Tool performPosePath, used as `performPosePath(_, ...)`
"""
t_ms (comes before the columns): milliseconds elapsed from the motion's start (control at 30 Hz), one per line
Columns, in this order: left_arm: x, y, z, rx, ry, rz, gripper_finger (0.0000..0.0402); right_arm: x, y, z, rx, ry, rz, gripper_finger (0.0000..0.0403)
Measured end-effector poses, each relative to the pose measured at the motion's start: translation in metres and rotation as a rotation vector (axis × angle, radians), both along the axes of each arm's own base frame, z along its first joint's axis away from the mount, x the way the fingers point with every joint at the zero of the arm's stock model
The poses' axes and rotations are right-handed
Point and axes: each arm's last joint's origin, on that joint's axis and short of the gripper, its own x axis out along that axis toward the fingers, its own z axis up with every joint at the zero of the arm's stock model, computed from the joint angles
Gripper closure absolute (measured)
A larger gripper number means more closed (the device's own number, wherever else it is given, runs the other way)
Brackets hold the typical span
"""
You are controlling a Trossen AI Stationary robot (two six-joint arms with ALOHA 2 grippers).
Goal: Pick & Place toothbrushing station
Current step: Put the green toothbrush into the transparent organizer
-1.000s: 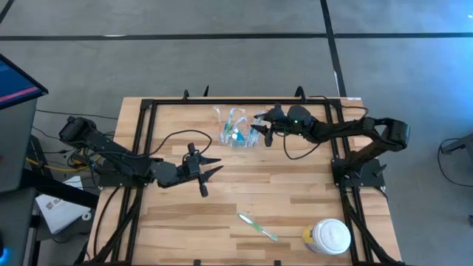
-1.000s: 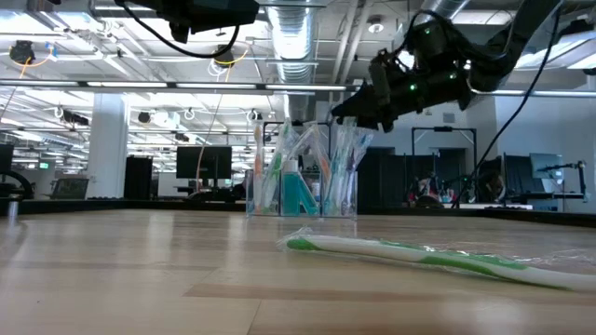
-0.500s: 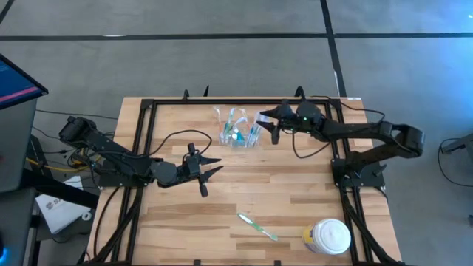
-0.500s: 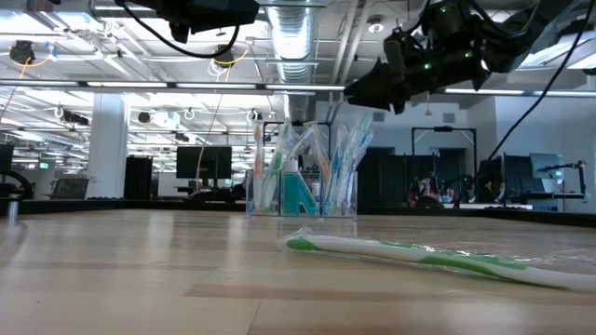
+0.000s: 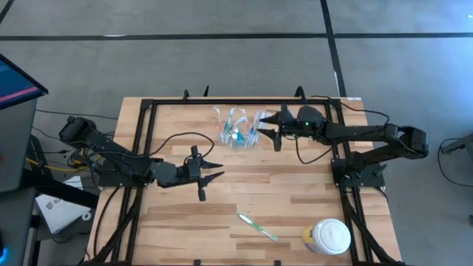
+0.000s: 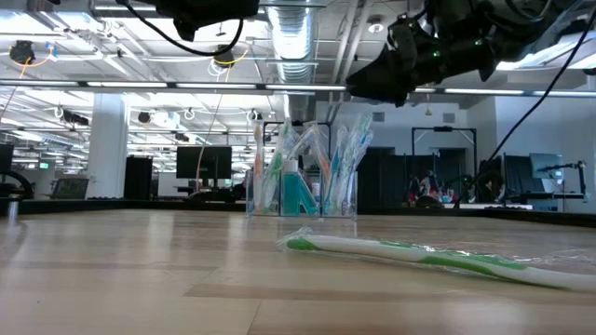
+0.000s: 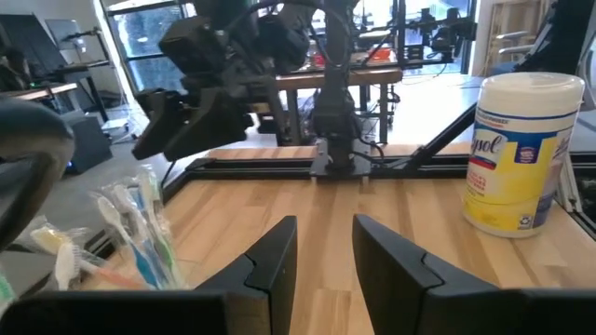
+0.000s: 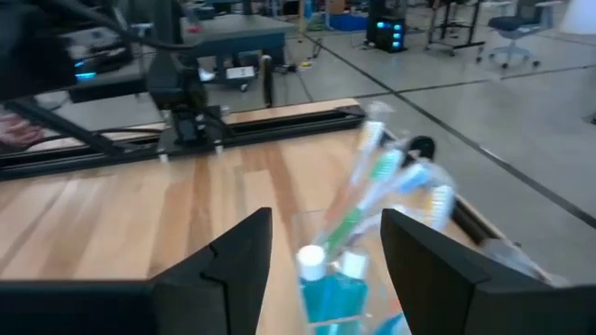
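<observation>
The clear plastic holder [image 5: 238, 127] stands on its base at the table's far middle. It holds several thin toothbrushes [image 8: 380, 182] and two small teal bottles [image 8: 341, 275], and shows in the low view [image 6: 303, 179] and the left wrist view [image 7: 140, 228]. A green-and-white toothbrush [image 5: 257, 226] lies flat near the front edge, also in the low view [image 6: 410, 253]. My right gripper [image 5: 273, 127] is open, just right of the holder and above its top [image 6: 374, 86], touching nothing. My left gripper [image 5: 210, 174] is open and empty over the table's left middle.
A large white lidded jar [image 5: 329, 236] stands at the front right corner, also in the left wrist view [image 7: 520, 154]. A black frame [image 5: 148, 111] runs along the table's edges. Bare wood lies between the holder and the loose toothbrush.
My right gripper has risen from beside the toothbrush tops to above them. It has drawn back a little toward the table's right edge. The holder and the toothbrushes stand as before.
</observation>
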Motion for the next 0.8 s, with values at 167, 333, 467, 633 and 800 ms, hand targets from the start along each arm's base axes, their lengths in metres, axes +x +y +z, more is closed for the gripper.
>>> performPosePath(167, 0.000, 0.000, 0.000, 0.000, 0.000, 0.000, 0.0302, 0.005, 0.015, 0.000, 0.001, 0.000, 0.062, 0.0217)
performPosePath(333, 0.000, -0.001, -0.005, -0.025, 0.013, -0.089, 0.0302, 0.009, 0.032, -0.001, 0.003, 0.009, 0.130, 0.0225)
performPosePath(467, -0.003, -0.001, -0.015, -0.024, 0.045, -0.168, 0.0302, 0.010, 0.046, -0.004, 0.012, 0.044, 0.182, 0.0230)
performPosePath(633, -0.007, 0.000, -0.024, -0.035, 0.069, -0.179, 0.0302, 0.011, 0.060, -0.008, 0.020, 0.084, 0.237, 0.0232)
performPosePath(800, -0.001, -0.002, -0.035, -0.050, 0.111, -0.284, 0.0302, 0.011, 0.070, -0.009, 0.021, 0.098, 0.276, 0.0230)
